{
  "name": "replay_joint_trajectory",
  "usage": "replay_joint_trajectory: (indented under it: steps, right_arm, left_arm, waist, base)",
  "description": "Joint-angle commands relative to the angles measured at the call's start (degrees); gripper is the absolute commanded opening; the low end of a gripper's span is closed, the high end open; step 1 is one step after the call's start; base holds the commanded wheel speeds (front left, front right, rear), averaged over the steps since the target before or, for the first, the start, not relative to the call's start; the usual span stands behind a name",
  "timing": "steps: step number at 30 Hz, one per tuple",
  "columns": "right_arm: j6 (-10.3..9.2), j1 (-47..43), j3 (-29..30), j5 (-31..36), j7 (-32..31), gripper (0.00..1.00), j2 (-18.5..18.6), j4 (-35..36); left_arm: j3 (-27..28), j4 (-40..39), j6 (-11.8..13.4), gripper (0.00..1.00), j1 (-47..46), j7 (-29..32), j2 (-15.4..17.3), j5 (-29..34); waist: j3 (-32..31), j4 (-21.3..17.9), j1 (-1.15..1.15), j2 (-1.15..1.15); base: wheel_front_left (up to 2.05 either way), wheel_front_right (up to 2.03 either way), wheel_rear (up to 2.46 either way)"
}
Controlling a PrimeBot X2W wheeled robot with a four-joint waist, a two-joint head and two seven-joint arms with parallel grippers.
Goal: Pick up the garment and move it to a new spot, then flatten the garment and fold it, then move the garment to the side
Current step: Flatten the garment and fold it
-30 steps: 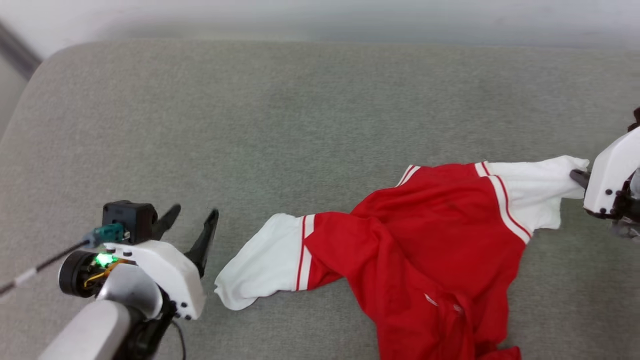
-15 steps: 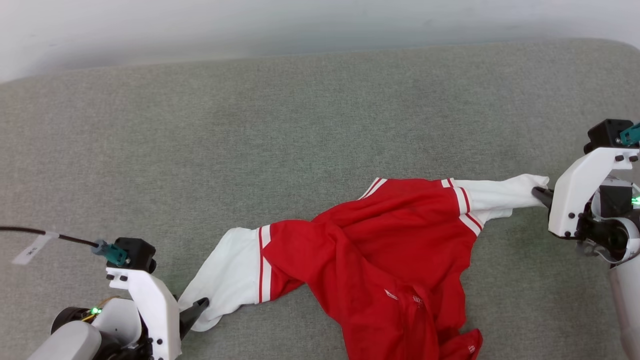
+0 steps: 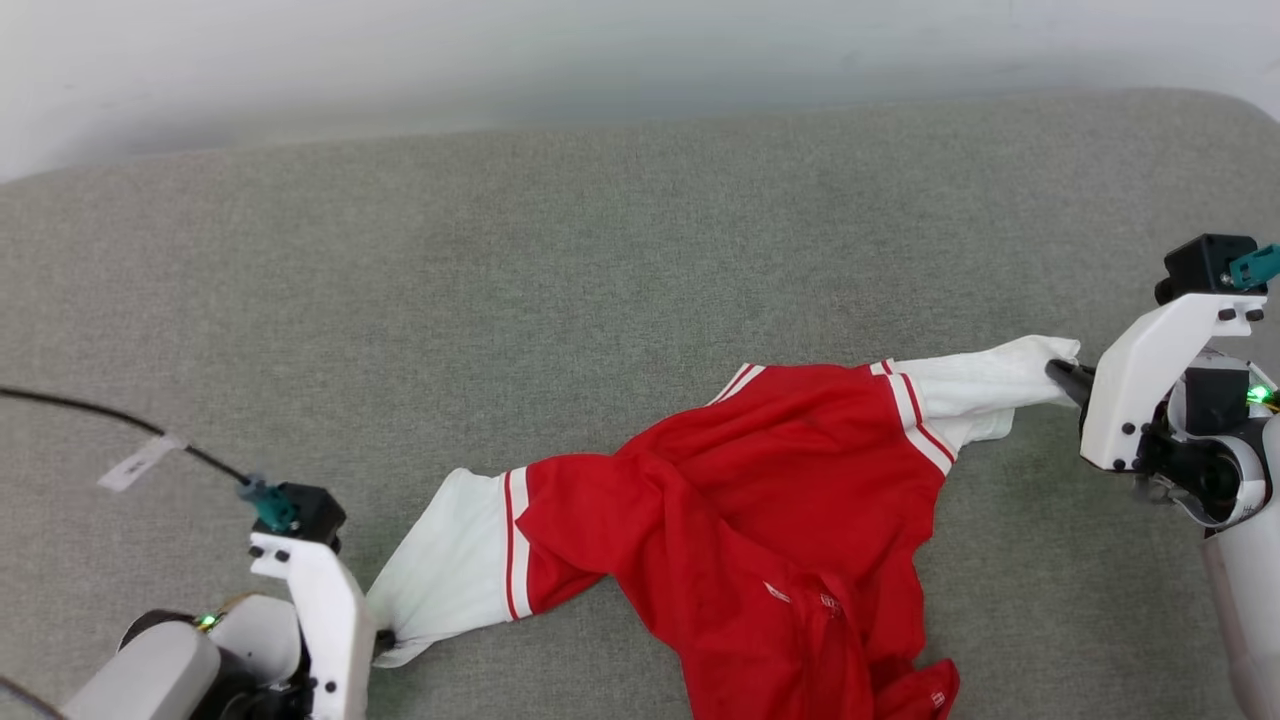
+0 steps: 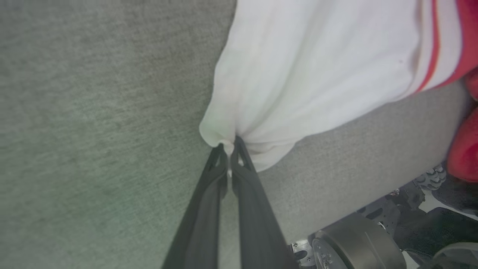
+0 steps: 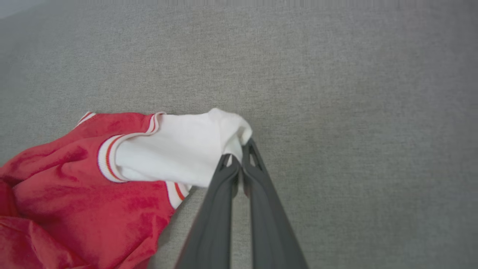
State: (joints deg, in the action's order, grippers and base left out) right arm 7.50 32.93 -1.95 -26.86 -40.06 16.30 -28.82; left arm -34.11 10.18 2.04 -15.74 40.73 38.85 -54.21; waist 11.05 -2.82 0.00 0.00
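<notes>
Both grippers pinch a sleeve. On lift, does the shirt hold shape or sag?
Likely sags: the shirt lies crumpled, so its red middle should droop between left gripper and right gripper. Probably light; thin cloth bunches at each pinch. Only sleeve edges are held, so a sharp tug might slip one.

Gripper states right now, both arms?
Left gripper: shut on a white sleeve of the red jersey T-shirt.
Right gripper: shut on its other white sleeve.
</notes>
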Motion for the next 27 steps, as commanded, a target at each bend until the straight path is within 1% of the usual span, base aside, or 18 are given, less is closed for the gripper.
replay_joint_trajectory:
  steps: [1, 4, 8, 10, 14, 19, 25, 27]
  right_arm:
    - [-0.02, 0.39, -0.23, -0.36, 0.53, 0.00, 0.38, 0.28]
    - [-0.02, 1.06, -0.87, -0.06, 3.09, 0.00, 1.12, 0.77]
    - [-0.02, 2.65, -1.39, 1.88, 6.84, 0.00, 2.18, 0.80]
    - [-0.02, 3.99, -1.39, 2.75, 8.84, 0.00, 2.48, 0.53]
    - [-0.02, 7.31, -0.93, 4.63, 12.30, 0.00, 2.64, -1.02]
    - [-0.02, 13.34, -0.52, 6.47, 16.44, 0.00, 2.79, -3.87]
    - [-0.02, 23.47, -0.56, 7.81, 20.34, 0.00, 3.50, -7.57]
    - [-0.02, 27.62, 0.41, 8.32, 21.51, 0.00, 3.52, -9.45]
  left_arm:
    - [-0.85, 1.06, 0.20, 0.00, -0.25, -0.56, -1.36, 0.79]
    - [0.45, 1.53, 0.80, 0.00, -3.81, -4.80, -0.87, 4.17]
    - [2.09, 3.22, 1.53, 0.00, -8.98, -10.65, -1.49, 8.08]
    - [3.38, 4.61, 1.95, 0.00, -12.18, -14.05, -2.49, 9.27]
    - [5.43, 8.98, 1.66, 0.00, -18.45, -19.92, -5.53, 10.40]
    - [6.98, 15.62, 1.07, 0.00, -27.08, -27.48, -9.51, 12.05]
    - [8.50, 23.36, 0.01, 0.00, -38.50, -34.99, -12.29, 14.14]
    - [8.77, 25.35, -0.21, 0.00, -42.87, -37.46, -12.31, 15.39]
  waist:
    - [-0.47, 0.10, 0.00, 0.00]
    - [-1.86, 0.25, 0.00, 0.00]
    - [-3.89, 0.52, 0.00, 0.00]
    - [-4.91, 0.64, 0.00, 0.00]
    - [-6.87, 0.61, 0.00, 0.00]
    - [-7.82, 0.38, 0.00, 0.00]
    - [-5.66, -0.15, 0.00, 0.00]
    - [-4.05, -0.36, 0.00, 0.00]
  base:
    - [0.00, 0.00, 0.00]
    - [0.00, 0.00, 0.00]
    - [0.00, 0.00, 0.00]
    - [0.00, 0.00, 0.00]
    - [0.00, 0.00, 0.00]
    - [0.00, 0.00, 0.00]
    - [0.00, 0.00, 0.00]
    - [0.00, 0.00, 0.00]
